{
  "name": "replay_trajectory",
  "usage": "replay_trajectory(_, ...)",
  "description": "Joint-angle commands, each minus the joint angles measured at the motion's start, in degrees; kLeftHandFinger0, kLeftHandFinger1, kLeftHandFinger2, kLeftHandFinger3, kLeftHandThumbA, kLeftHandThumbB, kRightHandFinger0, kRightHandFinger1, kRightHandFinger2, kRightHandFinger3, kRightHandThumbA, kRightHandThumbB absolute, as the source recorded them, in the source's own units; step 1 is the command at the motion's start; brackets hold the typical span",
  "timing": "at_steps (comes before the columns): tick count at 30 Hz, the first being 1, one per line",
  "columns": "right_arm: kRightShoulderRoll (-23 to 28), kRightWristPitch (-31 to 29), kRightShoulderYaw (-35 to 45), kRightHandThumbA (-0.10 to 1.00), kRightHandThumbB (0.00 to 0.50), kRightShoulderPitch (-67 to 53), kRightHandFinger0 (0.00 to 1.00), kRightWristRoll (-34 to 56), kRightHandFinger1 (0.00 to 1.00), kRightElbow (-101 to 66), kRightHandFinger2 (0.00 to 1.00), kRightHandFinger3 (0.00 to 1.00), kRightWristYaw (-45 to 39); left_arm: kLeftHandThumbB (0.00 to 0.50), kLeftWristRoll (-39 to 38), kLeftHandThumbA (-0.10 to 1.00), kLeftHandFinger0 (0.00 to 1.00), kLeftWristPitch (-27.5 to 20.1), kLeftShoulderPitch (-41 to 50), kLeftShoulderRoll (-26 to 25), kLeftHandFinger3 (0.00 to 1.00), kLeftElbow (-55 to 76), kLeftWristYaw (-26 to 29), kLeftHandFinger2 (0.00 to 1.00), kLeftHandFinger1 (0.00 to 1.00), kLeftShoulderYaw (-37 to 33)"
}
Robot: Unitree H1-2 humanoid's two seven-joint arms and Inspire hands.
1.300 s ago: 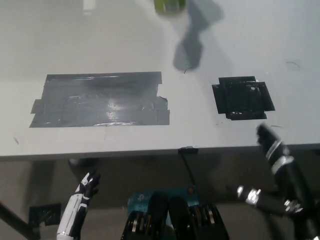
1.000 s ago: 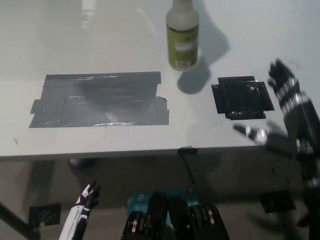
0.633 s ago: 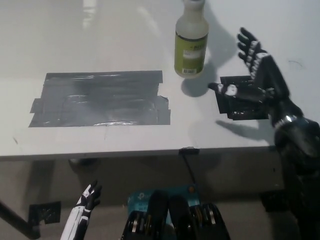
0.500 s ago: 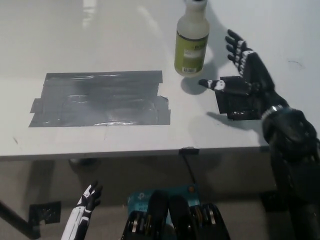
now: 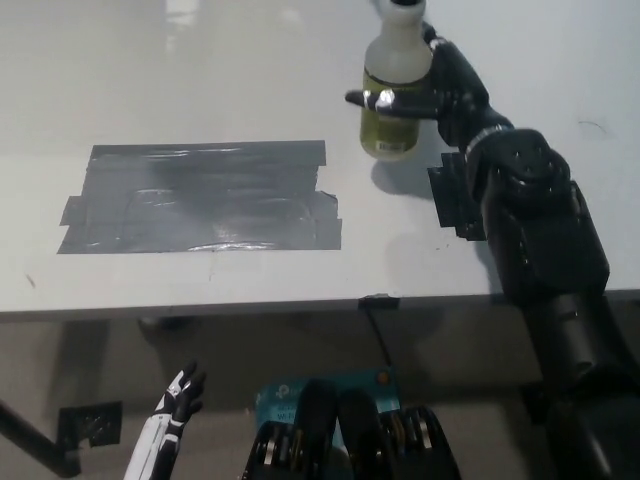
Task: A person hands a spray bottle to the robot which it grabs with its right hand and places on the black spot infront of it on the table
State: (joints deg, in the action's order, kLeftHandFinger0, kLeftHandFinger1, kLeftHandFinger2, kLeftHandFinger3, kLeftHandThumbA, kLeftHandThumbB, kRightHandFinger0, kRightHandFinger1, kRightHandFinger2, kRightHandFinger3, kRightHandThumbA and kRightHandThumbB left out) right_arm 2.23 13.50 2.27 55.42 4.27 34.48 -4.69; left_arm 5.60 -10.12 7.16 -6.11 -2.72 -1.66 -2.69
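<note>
**Right hand reaches around the spray bottle; placing is not yet done**

Head view: The black right hand (image 5: 440,90) is at the spray bottle (image 5: 397,95), at the far side of the table (image 5: 200,80). One finger crosses the front of the bottle and the rest of the hand is behind it, so the hand looks placed around the bottle's body. I cannot tell whether the grasp is already made, or how firm it is. The top of the bottle is cut by the upper edge of the picture, so the spray head and any person's hand holding it are not visible. I cannot tell if the bottle stands on the table or is held above it.

The black spot (image 5: 452,200) lies nearer to the robot than the bottle, and the right forearm covers most of it. The bottle is not on the spot. What is left: grasp the bottle, if that is not yet done, bring it toward the robot, put it upright on the spot and let it go.

The white left hand (image 5: 172,420) rests low at the lower left, below the table edge, fingers apart and holding nothing.

Count: one spray bottle, one black spot, one large grey tape patch (image 5: 200,195) on the left part of the table, one table, two robot hands.
</note>
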Motion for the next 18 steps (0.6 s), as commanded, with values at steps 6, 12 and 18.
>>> replay_trajectory(6, -1.36, -3.60, 1.10, 1.00, 0.443, 5.30, 1.00, 3.03, 1.00, -1.19, 1.00, 1.00, -1.93, 0.159, 0.54, 1.00, 1.00, -1.32, -0.57, -0.15, 1.00, 1.71, 0.05, 1.00, 1.00, -0.01)
replay_trajectory(12, -1.38, -2.79, 2.01, 1.00, 0.441, 6.45, 1.00, 4.32, 1.00, 2.88, 1.00, 1.00, -2.34, 0.152, 0.45, 1.00, 1.00, -0.53, -0.76, -0.17, 1.00, 2.19, -0.10, 1.00, 1.00, 0.09)
replay_trajectory(18, -1.67, -4.06, 3.00, 1.00, 0.413, 5.94, 1.00, 5.89, 1.00, 6.41, 1.00, 1.00, -3.91, 0.151, -0.13, 1.00, 1.00, -0.43, -1.21, -0.11, 1.00, 2.32, -0.41, 1.00, 1.00, 0.07)
